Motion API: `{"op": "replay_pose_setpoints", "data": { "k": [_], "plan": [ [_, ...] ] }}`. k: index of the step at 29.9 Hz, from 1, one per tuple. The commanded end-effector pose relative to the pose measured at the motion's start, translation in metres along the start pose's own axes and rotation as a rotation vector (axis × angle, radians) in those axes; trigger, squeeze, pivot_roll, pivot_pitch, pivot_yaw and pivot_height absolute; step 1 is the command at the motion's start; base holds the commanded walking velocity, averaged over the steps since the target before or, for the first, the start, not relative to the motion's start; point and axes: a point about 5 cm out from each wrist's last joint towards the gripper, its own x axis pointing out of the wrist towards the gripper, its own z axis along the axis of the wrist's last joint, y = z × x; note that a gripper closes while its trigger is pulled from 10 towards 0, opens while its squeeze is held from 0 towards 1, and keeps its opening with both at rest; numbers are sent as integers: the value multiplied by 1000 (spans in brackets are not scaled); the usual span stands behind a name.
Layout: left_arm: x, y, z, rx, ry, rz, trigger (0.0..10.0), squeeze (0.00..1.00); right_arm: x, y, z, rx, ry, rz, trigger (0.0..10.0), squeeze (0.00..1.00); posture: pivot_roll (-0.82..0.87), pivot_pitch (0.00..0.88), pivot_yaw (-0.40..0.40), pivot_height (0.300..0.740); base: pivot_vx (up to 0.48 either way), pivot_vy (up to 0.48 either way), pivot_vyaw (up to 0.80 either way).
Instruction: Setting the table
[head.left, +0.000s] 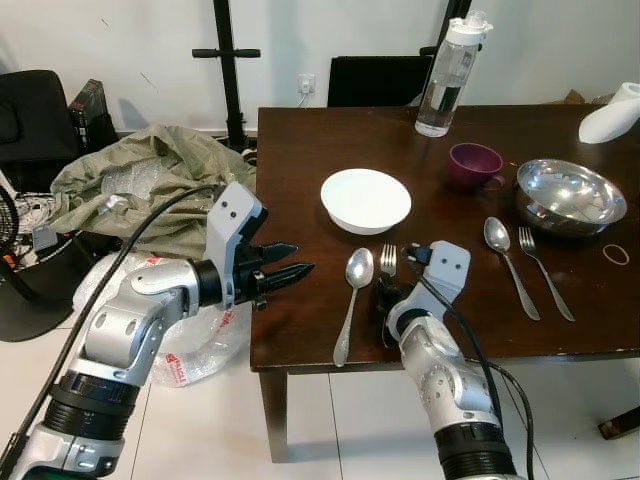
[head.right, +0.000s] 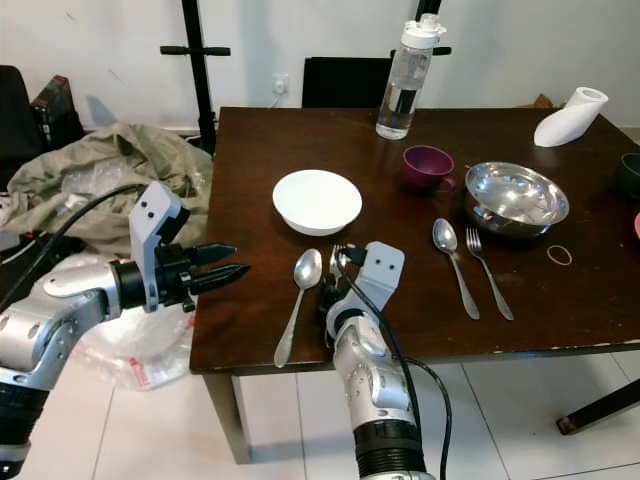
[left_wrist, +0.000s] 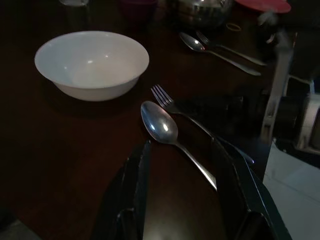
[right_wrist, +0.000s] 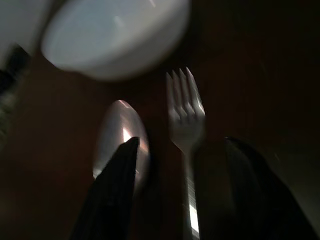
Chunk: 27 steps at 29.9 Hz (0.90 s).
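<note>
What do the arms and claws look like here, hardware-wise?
Both arms are silver metallic with rounded segments and black ribbed collars at the joints. Black cables run along each. Each wrist carries a grey angular bracket with small dark holes. The left claw and the right claw each have two long black tapered fingers. No markings are legible.
</note>
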Motion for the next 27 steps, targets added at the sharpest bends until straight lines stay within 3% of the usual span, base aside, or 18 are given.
{"op": "replay_pose_setpoints", "data": {
  "k": [1,3,6,9,12,17,20,23,27],
  "plan": [
    [-2,-1,-3,-11,-5,10,10000,0,-5,1,11,34,-73,34,10000,0,83,176,59,740,0,0,0],
    [-1,2,-4,-26,-22,70,10000,0,-15,2,30,21,-179,85,10000,0,73,168,72,740,0,0,0],
    [-7,13,-14,-33,-11,291,10000,0,-40,-4,48,-191,-294,106,10000,0,59,165,82,740,0,0,0],
    [-14,16,-22,-29,3,408,10000,0,-55,-12,48,-290,-310,88,10000,0,51,162,81,740,0,0,0],
    [-21,11,-25,-27,-17,490,10000,0,-70,-20,46,-305,-310,84,10000,0,44,155,78,740,0,0,0],
    [-28,1,-23,-22,-50,509,10000,0,-81,-23,49,-332,-317,108,10000,0,39,147,82,740,0,0,0],
    [-40,-9,-19,8,-96,571,10000,0,-93,-25,58,-373,-342,149,10000,0,40,131,92,740,0,0,0],
    [-43,-16,-18,44,-112,621,10000,0,-96,-28,61,-377,-349,144,10000,0,43,128,92,740,0,0,0],
    [-41,-16,-24,16,-113,687,10000,0,-92,-27,59,-352,-348,141,10000,0,38,102,75,740,0,0,0]
  ]
}}
